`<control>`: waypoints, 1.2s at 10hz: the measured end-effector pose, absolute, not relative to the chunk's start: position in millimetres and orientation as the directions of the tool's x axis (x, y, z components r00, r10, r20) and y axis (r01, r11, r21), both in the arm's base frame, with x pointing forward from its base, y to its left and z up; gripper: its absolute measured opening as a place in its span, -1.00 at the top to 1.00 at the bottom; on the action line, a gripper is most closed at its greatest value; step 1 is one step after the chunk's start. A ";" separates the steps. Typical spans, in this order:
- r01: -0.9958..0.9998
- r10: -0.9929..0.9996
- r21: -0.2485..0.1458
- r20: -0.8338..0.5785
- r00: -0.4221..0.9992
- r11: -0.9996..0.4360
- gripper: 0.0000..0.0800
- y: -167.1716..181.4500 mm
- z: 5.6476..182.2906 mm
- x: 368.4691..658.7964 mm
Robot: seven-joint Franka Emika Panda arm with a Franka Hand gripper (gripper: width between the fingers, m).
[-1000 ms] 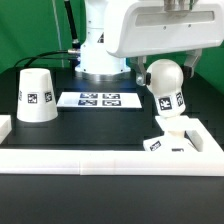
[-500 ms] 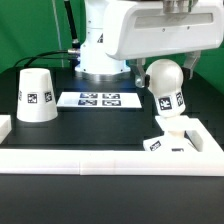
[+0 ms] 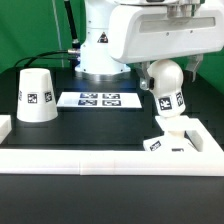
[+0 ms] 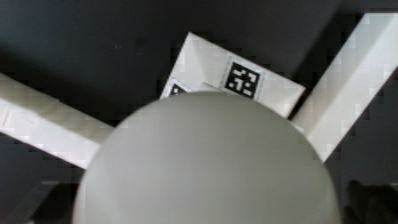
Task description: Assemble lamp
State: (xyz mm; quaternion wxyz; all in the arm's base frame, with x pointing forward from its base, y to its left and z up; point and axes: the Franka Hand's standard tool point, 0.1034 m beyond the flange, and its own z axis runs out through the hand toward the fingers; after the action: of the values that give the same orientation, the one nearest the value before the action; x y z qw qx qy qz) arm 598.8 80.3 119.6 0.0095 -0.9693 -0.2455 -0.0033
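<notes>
My gripper (image 3: pixel 168 74) is hanging straight down over the bulb (image 3: pixel 168 102), with the fingers (image 3: pixel 145 76) straddling its round head, one finger showing on each side in the exterior view. The gripper is open, so the pads are just sitting beside the head, not clamping it. In the wrist view the bulb (image 4: pixel 214 160) is filling the lower middle, with the fingertips showing in the bottom corners. The bulb is standing upright, stem down, tag facing the exterior camera, on the base (image 3: pixel 170 136) at 6 o'clock from my gripper. Whether the stem is fully seated, I can't tell. The base is sitting on the black table (image 3: pixel 100 130), just beside the white rail (image 3: pixel 90 158) running along the near edge. In the wrist view a tagged white face of the base (image 4: pixel 240 78) is peeking out past the bulb. Going outward in the exterior view, the marker board (image 3: pixel 100 99) is lying flat at about 8 o'clock from my gripper. The shade (image 3: pixel 37 95) is standing narrow end up, further out between 8 and 9 o'clock, well apart from the bulb and base, tag facing the camera.
</notes>
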 end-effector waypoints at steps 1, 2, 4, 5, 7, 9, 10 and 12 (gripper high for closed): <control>0.477 0.477 -0.017 0.011 0.879 -0.879 -0.44 80.1 119.6 599.2; 0.477 0.477 -0.017 0.011 0.879 -0.879 -0.44 80.1 119.6 599.1; 0.477 0.477 -0.017 0.011 0.879 -0.879 -0.44 80.1 119.6 599.1; 0.469 0.469 -0.016 0.011 0.883 -0.883 -0.44 81.7 119.6 599.6; 0.438 0.437 -0.014 0.017 0.899 -0.899 -0.44 90.2 121.2 605.6; 0.428 0.428 -0.013 0.022 0.904 -0.904 -0.44 92.1 121.2 609.9; 0.425 0.425 -0.013 0.023 0.905 -0.905 -0.44 92.8 121.2 610.9; 0.403 0.402 -0.013 0.025 0.915 -0.915 -0.44 94.9 119.4 613.0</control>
State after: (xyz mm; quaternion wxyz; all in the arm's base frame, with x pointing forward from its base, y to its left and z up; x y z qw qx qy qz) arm 613.0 94.9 119.4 0.0089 -0.9785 -0.2057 -0.0107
